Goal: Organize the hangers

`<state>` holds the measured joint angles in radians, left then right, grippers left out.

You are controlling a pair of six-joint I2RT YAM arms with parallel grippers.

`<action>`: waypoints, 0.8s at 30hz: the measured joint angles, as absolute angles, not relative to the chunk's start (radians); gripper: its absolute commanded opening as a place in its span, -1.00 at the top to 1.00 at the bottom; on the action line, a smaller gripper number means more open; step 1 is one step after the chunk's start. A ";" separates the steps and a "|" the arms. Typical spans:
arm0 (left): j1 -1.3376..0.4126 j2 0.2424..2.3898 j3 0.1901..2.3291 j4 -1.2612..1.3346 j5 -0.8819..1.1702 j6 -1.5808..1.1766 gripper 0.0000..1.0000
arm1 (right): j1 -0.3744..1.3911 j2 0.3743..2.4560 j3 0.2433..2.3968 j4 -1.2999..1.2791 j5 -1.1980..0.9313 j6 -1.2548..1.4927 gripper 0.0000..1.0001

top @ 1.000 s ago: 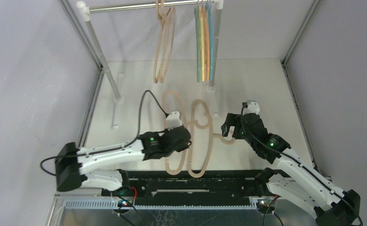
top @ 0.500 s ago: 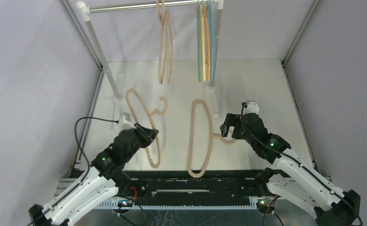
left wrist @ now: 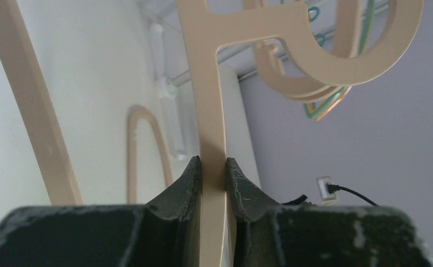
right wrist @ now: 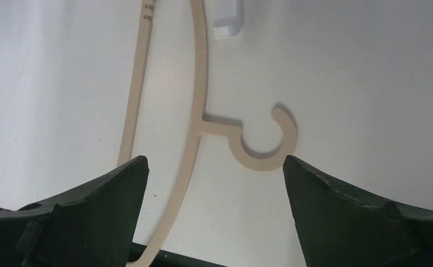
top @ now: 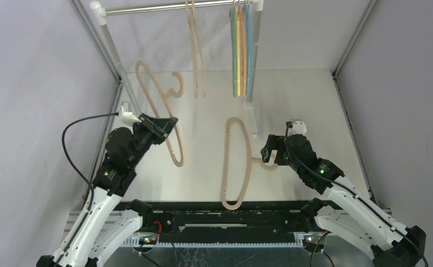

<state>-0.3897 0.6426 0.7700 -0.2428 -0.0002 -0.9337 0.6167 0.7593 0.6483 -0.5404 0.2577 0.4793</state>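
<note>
My left gripper [top: 161,127] is shut on a beige hanger [top: 153,92] and holds it up in the air at the left, its hook [left wrist: 336,61] pointing toward the rail. The jaws pinch its shoulder. A second beige hanger [top: 237,161] lies flat on the table. My right gripper [top: 269,150] is open and empty just above that hanger's hook [right wrist: 267,142]. More beige hangers [top: 196,50] and thin blue, orange, yellow and green hangers [top: 240,50] hang on the rail.
The silver rail [top: 169,7] on white posts [top: 120,72] runs across the back. A second post [top: 252,83] stands near the lying hanger's top. Grey walls close in both sides. A black bar [top: 225,214] lines the near edge.
My left arm swung left and lifted its beige hanger off the table, up toward the rail. The right arm and the lying hanger stayed put. The hanging beige hangers swung.
</note>
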 measured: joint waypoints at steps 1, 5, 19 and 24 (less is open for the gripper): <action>-0.384 0.661 0.787 -0.231 0.019 -0.934 0.99 | 0.617 0.758 0.648 -0.543 0.260 0.479 -1.00; -0.349 0.733 0.852 -0.187 0.091 -0.936 1.00 | 0.617 0.757 0.648 -0.545 0.266 0.478 -1.00; -0.275 1.002 1.184 0.016 0.238 -1.000 0.99 | 0.616 0.775 0.710 -0.566 0.279 0.477 -1.00; -0.254 1.095 1.226 0.058 0.256 -1.034 0.99 | 0.616 0.779 0.721 -0.574 0.280 0.477 -1.00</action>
<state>-0.2543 1.0950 1.2259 0.0578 0.2562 -1.0340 0.6155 0.7792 0.7212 -0.5743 0.2798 0.4767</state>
